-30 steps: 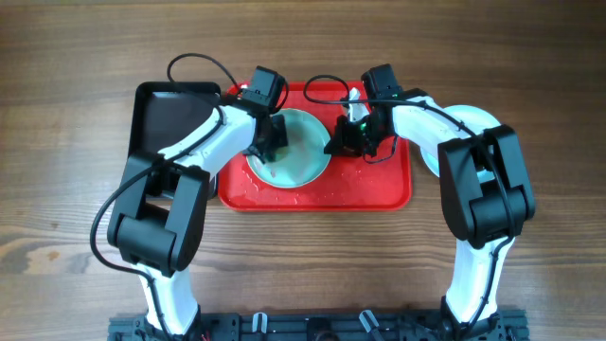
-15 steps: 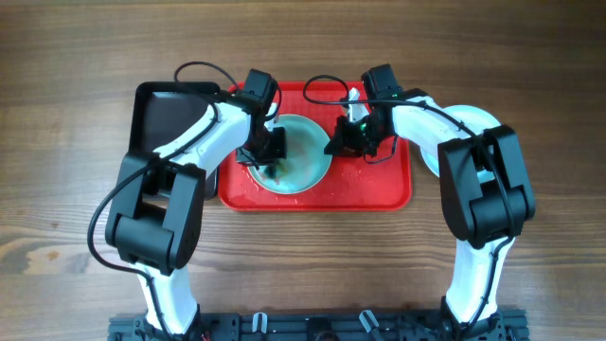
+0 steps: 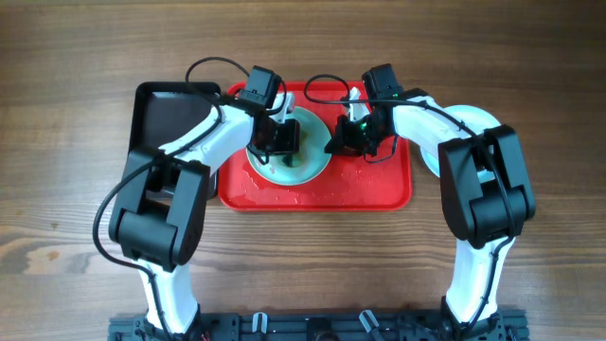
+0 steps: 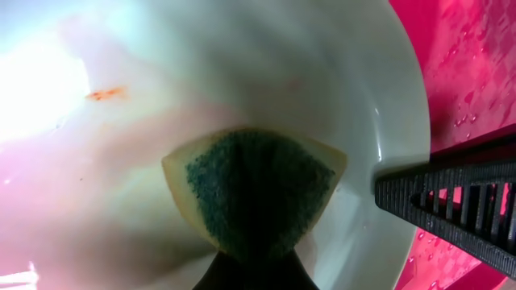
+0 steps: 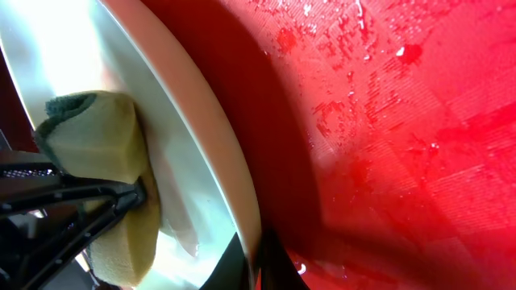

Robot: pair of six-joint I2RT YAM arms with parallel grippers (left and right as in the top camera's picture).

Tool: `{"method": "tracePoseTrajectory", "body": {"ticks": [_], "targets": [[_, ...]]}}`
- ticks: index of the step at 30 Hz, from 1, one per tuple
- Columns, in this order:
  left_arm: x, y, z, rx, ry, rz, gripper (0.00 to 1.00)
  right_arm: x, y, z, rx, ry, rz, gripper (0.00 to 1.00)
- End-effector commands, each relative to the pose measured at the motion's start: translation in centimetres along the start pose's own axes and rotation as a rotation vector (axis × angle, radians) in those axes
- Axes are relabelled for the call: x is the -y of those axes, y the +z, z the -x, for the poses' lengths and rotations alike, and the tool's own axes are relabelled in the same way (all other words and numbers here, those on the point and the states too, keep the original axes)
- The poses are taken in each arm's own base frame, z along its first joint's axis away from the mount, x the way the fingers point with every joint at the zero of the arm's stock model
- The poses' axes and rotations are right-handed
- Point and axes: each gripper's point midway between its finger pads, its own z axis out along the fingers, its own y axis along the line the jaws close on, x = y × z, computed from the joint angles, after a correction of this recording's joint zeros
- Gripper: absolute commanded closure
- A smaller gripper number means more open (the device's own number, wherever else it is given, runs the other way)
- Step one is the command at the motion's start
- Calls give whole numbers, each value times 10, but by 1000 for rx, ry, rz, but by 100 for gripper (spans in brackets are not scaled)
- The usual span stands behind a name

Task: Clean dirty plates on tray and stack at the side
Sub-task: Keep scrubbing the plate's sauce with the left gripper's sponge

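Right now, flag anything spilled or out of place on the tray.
Water droplets are scattered over the red tray, and a small orange-red smear marks the plate beside the sponge. Nothing looks damaged.

A brown wooden plank tabletop [image 3: 66, 189], its grain running left to right, fills the overhead view under soft, even light, with a black metal rail [image 3: 312, 327] along its near edge.

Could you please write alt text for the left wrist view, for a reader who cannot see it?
A yellow sponge, green scouring face toward the camera, presses on a pale plate with a small red smear at upper left. A black ridged finger juts in from the right, over the wet red tray.
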Motion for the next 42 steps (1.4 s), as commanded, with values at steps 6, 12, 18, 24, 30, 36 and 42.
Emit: {"method": "tracePoseTrajectory", "body": {"ticks": [6, 12, 18, 24, 30, 36, 42], "targets": [[-2, 1, -29, -140, -105, -111, 96, 22, 10, -4, -9, 37, -60, 96], [-8, 0, -38, -172, -112, -77, 96, 22, 10, -4, -10, 44, -60, 96], [-59, -1, -28, -83, -163, 241, 96, 22, 10, -4, -9, 47, -60, 96], [-69, -4, -44, -108, -225, 376, 96, 22, 10, -4, -9, 44, -61, 96], [-48, -2, -78, -240, -218, 351, 96, 22, 10, -4, -9, 44, -60, 96], [12, 3, -99, -381, -38, 9, 96, 22, 10, -4, -9, 44, -60, 96], [22, 10, -71, -272, 5, -62, 96, 22, 10, -4, -9, 45, -61, 96]]}}
